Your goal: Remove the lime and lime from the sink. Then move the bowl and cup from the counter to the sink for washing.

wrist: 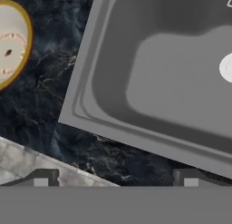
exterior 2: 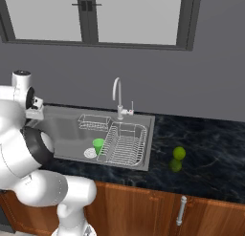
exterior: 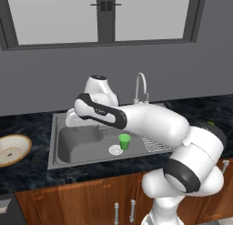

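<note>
With limes out and the cup [exterior: 124, 141] sitting in the sink [exterior: 61, 146], the empty, spread claw [wrist: 115, 182] is needing to reach the bowl [wrist: 11, 44] off to its upper left.

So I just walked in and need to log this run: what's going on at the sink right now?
The robot is partway through its sink job. Both limes already lie on the counter right of the sink, and the green cup stands in the basin by the drain. The bowl still sits on the counter to the left of the sink. The gripper is open and empty, above the sink's left edge with the bowl in its view, so the bowl looks like its next target.
</note>
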